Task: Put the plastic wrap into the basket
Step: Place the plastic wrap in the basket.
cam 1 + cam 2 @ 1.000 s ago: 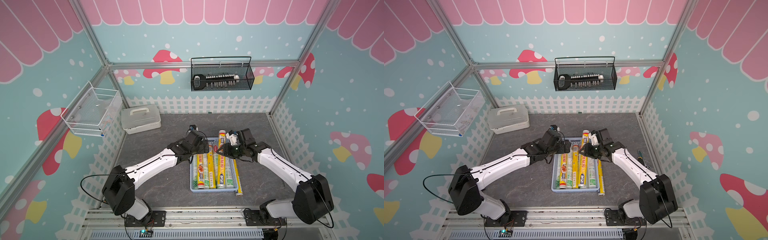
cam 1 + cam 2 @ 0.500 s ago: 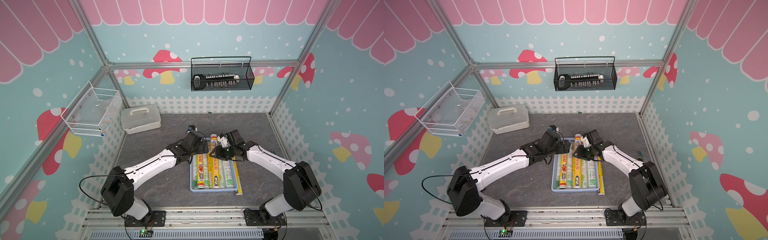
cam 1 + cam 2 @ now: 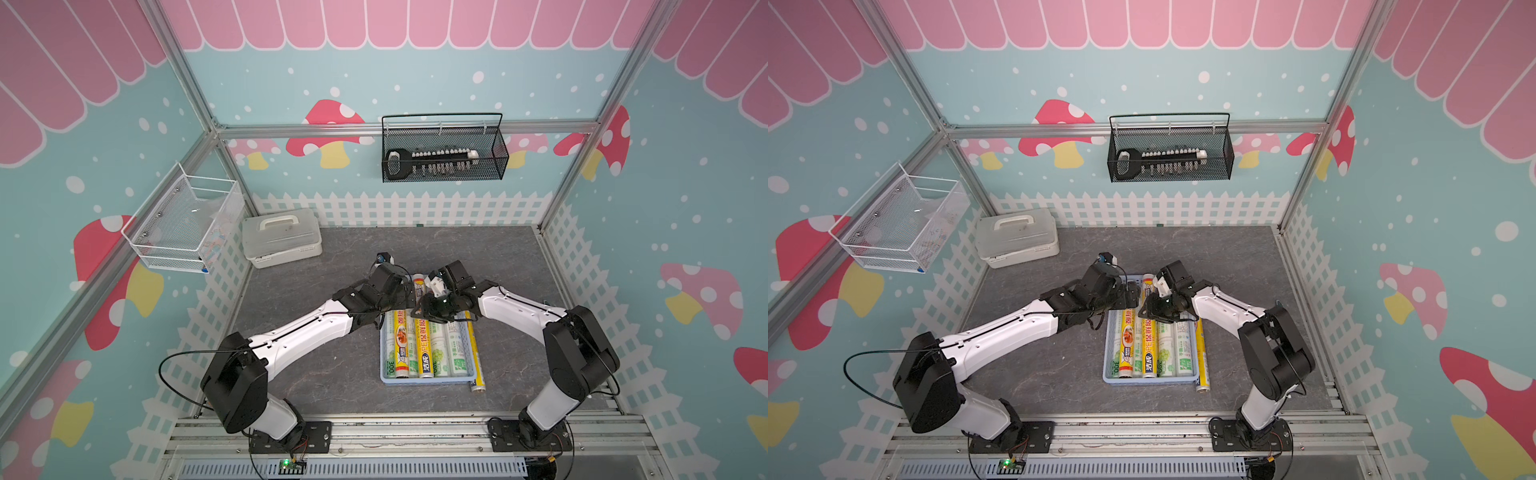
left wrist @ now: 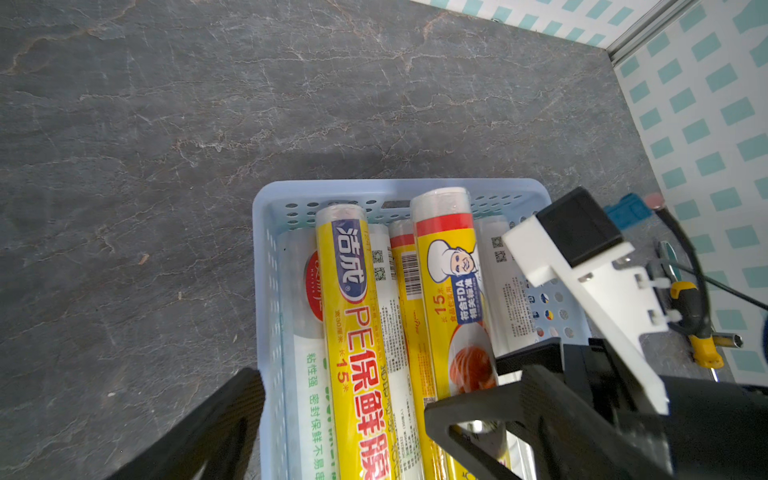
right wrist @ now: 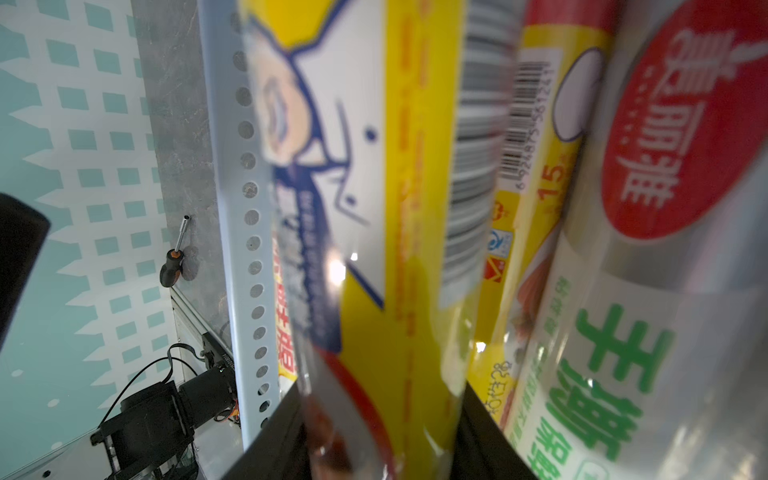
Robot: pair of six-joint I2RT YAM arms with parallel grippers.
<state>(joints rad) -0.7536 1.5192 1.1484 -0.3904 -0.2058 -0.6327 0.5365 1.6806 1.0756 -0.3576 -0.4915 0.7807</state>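
Observation:
The light blue basket [image 3: 428,380] [image 3: 1150,381] holds several plastic wrap rolls [image 3: 436,349] [image 3: 1163,349] lying lengthwise, yellow and white-green. My right gripper [image 3: 432,313] [image 3: 1152,311] [image 5: 374,436] is shut on a yellow roll with a chef picture [image 3: 419,282] [image 4: 446,257] [image 5: 374,208]. That roll lies on top of the others, its far end at the basket's far wall [image 4: 399,187]. Over the basket's far left part my left gripper [image 3: 409,297] [image 3: 1133,293] [image 4: 345,436] stands open, holding nothing. Another yellow roll [image 3: 476,361] [image 3: 1201,357] lies on the table against the basket's right side.
A screwdriver [image 4: 694,328] [image 5: 172,266] lies by the right fence. A white lidded box [image 3: 282,237] sits at the back left. A white wire basket [image 3: 183,224] hangs on the left wall and a black wire basket [image 3: 442,156] on the back wall.
My right gripper has carried the yellow chef roll leftward and down onto the rolls in the basket. The left arm has hardly moved.

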